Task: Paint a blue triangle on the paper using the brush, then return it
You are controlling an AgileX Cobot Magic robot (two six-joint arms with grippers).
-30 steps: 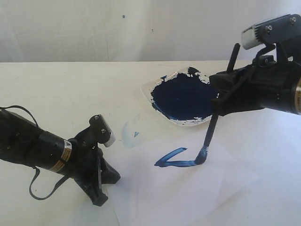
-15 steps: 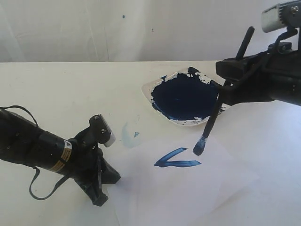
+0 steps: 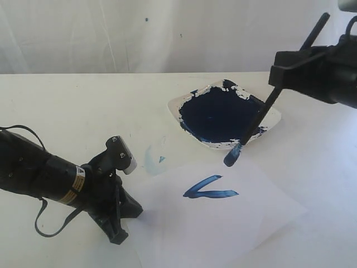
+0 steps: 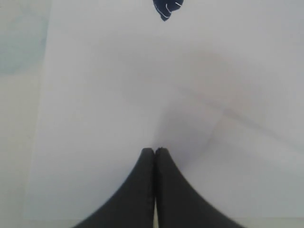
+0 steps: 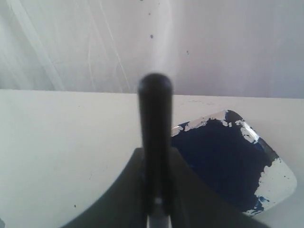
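The brush point(image 3: 257, 120), clamped in the right gripper point(image 3: 277, 73), has lifted off the paper point(image 3: 223, 229) to the dish point(image 3: 175, 106) rim. The triangle point(image 3: 215, 194) shows two strokes only: reload likely. The left gripper point(image 3: 118, 223), closed, hovers over the paper.

You have two grippers to count: one left gripper point(image 3: 118, 237) and one right gripper point(image 3: 278, 70). You see one brush point(image 3: 262, 114), one paint dish point(image 3: 174, 105) and one sheet of paper point(image 3: 223, 229). Count two blue paint strokes point(image 3: 209, 190), one pale-blue smudge point(image 3: 149, 159) and one table point(image 3: 67, 106).
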